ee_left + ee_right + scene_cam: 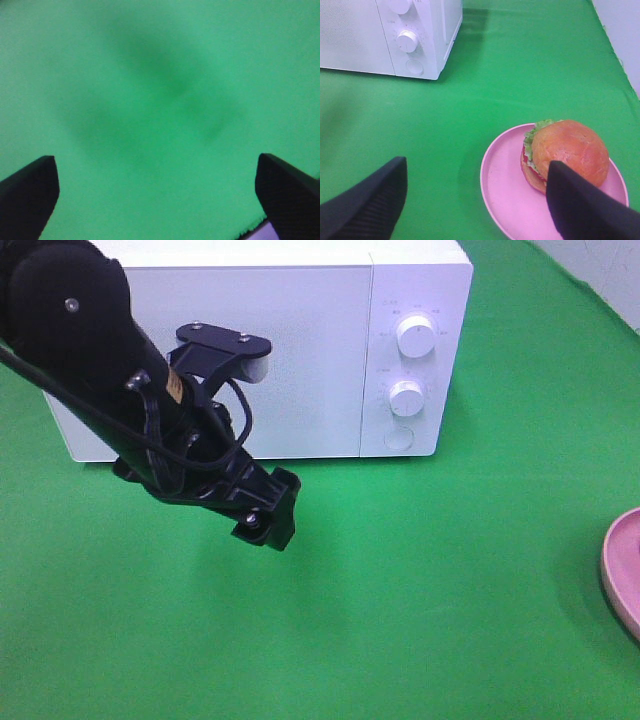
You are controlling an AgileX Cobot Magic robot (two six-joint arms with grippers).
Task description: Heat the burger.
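The burger (570,150), with a golden-brown bun, green lettuce and red tomato, sits on a pink plate (505,190) in the right wrist view. My right gripper (475,205) is open just short of the plate, one finger (580,210) overlapping the burger's near side; nothing lies between the fingers. My left gripper (157,200) is open over bare green cloth, its fingers wide apart. In the high view the left gripper (268,512) hangs in front of the white microwave (300,350), whose door is shut. The burger is out of the high view.
The microwave has two knobs (415,337) (406,398) and a round button (399,439) on its right panel. Only the pink plate's rim (622,570) shows at the high view's right edge. Green cloth (400,620) covers the table.
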